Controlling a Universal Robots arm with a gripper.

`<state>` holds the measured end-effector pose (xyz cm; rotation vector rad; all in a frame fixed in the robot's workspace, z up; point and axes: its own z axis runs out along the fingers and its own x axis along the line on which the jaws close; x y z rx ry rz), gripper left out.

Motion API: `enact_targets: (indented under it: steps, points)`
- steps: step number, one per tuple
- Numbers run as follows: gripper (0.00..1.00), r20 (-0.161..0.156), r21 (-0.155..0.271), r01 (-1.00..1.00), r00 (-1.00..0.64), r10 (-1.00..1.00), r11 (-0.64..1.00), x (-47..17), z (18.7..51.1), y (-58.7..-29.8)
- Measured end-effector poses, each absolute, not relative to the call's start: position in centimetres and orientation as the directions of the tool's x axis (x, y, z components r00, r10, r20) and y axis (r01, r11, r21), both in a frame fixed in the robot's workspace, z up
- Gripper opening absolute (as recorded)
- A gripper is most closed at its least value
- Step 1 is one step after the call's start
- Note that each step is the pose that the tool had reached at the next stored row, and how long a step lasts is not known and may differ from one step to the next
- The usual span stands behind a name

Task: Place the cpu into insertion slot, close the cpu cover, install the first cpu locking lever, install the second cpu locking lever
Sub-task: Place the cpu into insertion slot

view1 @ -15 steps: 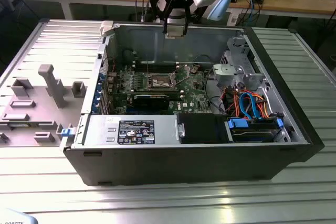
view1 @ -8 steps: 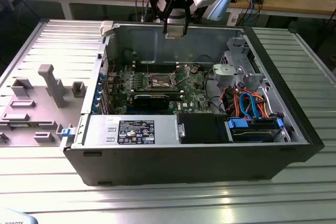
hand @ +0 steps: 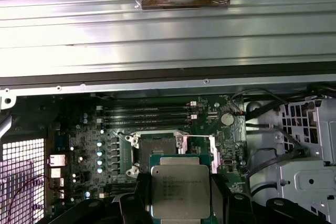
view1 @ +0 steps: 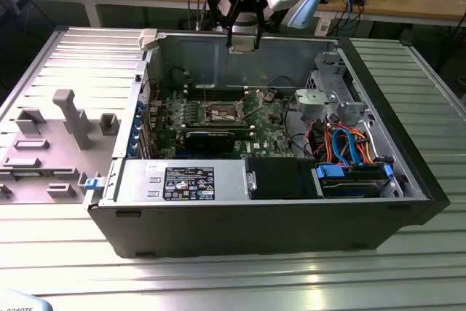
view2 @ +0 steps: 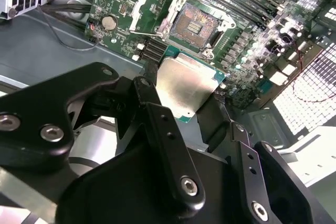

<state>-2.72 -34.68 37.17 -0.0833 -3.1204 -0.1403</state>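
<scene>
Gripper [view1: 244,43] poised vertically above the open case [view1: 255,220], jaws clamped on the flat, square, dull-silver cpu [view2: 186,90]; the dark, metal-rimmed slot [view2: 197,24] lies ahead of the jaws.

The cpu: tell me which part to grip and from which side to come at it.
Grip the cpu by two opposite thin edges, coming from above its flat metal top, as the hand holds it now. It is a thin flat square, so only the edges give purchase, and the underside stays free for the insertion slot.

Computer case [view1: 240,225], grey fixture [view1: 51,152] on ribbed table [view1: 218,282]
</scene>
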Motion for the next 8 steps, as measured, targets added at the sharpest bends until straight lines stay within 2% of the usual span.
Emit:
enact_targets:
  steps: [8]
  points:
    - [0.54, 0.019, 0.089, 0.071, -0.997, 0.070, 0.993, -2.73, 37.16, -34.68]
